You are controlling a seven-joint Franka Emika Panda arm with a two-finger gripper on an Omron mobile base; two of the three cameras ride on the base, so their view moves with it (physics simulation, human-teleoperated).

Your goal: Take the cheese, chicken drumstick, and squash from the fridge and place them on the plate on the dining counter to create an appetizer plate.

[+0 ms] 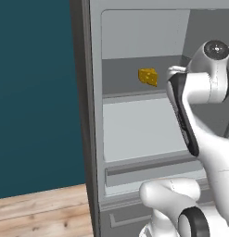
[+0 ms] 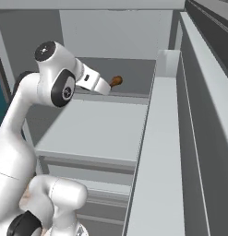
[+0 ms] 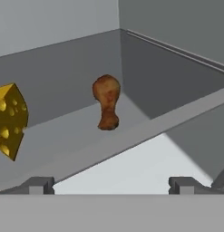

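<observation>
Inside the open fridge (image 1: 134, 134), on an upper shelf, the cheese (image 3: 9, 120) and the chicken drumstick (image 3: 106, 106) are seen lying apart, with the drumstick centred ahead of the gripper (image 3: 111, 185), whose jaws are spread wide and hold nothing. The squash is judged to have been carried off already; the other two items remain to be plated. No writing or label can be read.

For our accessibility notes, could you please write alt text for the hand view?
A chicken drumstick stands on a grey fridge shelf, with the cheese apart to its left. The open gripper faces them, short of the shelf edge.
</observation>
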